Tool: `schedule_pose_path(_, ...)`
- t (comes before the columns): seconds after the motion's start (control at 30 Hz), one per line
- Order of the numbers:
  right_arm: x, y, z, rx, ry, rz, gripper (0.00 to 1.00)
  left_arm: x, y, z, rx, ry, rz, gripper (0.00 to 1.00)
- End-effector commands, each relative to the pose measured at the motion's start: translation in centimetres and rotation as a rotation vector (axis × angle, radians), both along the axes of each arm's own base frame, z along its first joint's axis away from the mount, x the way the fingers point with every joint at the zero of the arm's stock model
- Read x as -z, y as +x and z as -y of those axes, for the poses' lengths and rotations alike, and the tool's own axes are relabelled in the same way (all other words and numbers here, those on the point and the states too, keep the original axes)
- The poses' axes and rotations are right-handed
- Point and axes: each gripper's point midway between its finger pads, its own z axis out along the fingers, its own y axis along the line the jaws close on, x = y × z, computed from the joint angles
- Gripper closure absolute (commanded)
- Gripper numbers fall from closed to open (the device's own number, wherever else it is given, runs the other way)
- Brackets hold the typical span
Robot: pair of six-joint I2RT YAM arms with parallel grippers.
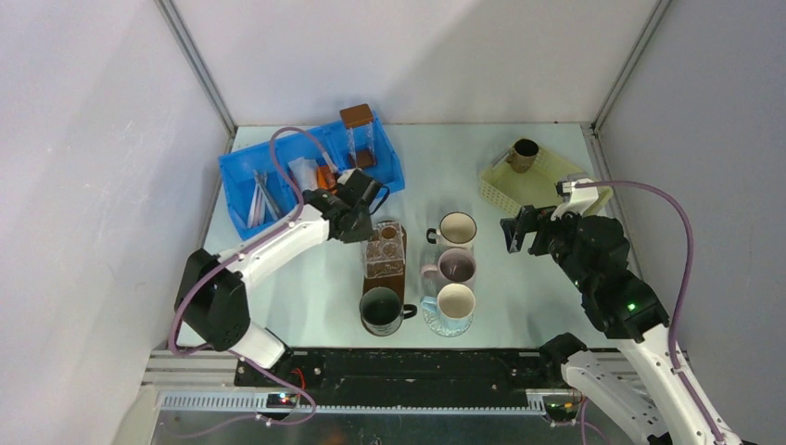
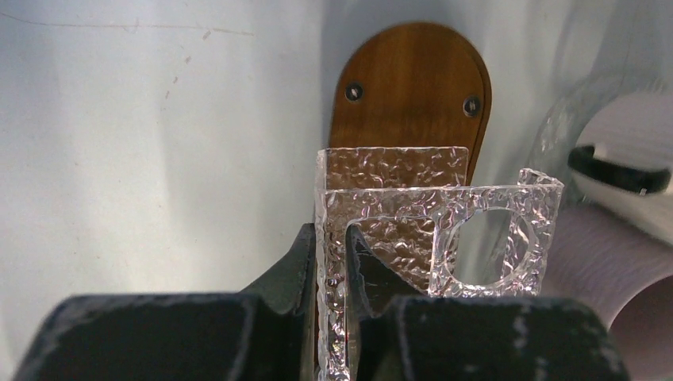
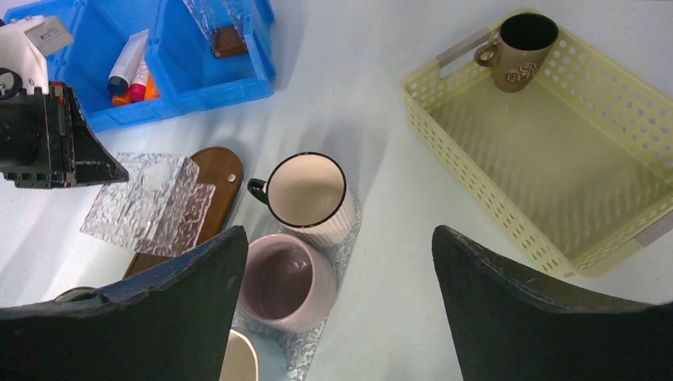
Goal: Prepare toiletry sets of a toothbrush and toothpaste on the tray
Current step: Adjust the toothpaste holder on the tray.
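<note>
Left tool (image 2: 329, 254) pinches the dimpled clear box (image 2: 397, 171) by its upright wall, centre of the desk (image 1: 519, 297). Right tool (image 3: 340, 238) gapes wide above round mugs (image 3: 305, 190), beside the perforated basket (image 3: 492, 190).

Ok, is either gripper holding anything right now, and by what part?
The left gripper pinches the clear textured holder by one upright side wall, with a finger on each face. The right gripper is open and holds nothing.

The left arm (image 1: 278, 243) is extended forward, and the left end effector (image 2: 334, 258) is clamped onto the wall of a clear holder (image 2: 397, 198). The right arm (image 1: 602, 273) is raised, and the right end effector (image 3: 337, 236) is tipped downward, fingers spread wide.
</note>
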Motion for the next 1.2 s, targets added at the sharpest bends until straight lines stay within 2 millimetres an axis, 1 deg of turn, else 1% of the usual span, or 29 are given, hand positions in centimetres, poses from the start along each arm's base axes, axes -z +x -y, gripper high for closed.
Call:
schedule_pose_path(0.0, -0.5, 0.4, 0.0, 0.003, -0.001, 0.030, 0.11, -1.8, -1.1, 1.6, 0.155, 0.034, 0.036, 0.94)
schedule_pose_path(0.17, -0.4, 0.5, -0.1, -0.002, 0.000, 0.026, 0.12, -1.5, -1.7, 2.9, 0.216, 0.034, 0.049, 0.94)
schedule_pose_path(0.33, -0.4, 0.5, -0.3, -0.009, 0.000, 0.024, 0.12, -0.8, -2.6, 3.2, 0.261, 0.042, 0.039, 0.94)
schedule_pose_path(0.57, -0.2, 0.6, -0.5, -0.015, 0.001, 0.016, 0.12, -0.1, -3.2, 2.0, 0.242, 0.084, 0.038, 0.94)
schedule_pose_path(0.73, -0.2, 0.6, -0.5, -0.019, 0.002, 0.015, 0.12, 0.3, -3.7, 1.9, 0.232, 0.076, 0.033, 0.94)
schedule_pose_path(0.9, -0.2, 0.6, -0.6, -0.022, 0.002, 0.014, 0.11, 0.4, -4.3, 1.2, 0.218, 0.093, 0.025, 0.93)
schedule_pose_path(1.07, -0.1, 0.7, -0.8, -0.027, 0.006, 0.011, 0.12, 0.5, -4.8, 1.2, 0.215, 0.071, 0.024, 0.89)
schedule_pose_path(1.17, -0.1, 0.7, -0.9, -0.031, 0.009, 0.009, 0.12, 0.7, -5.0, 1.3, 0.213, 0.059, 0.020, 0.83)
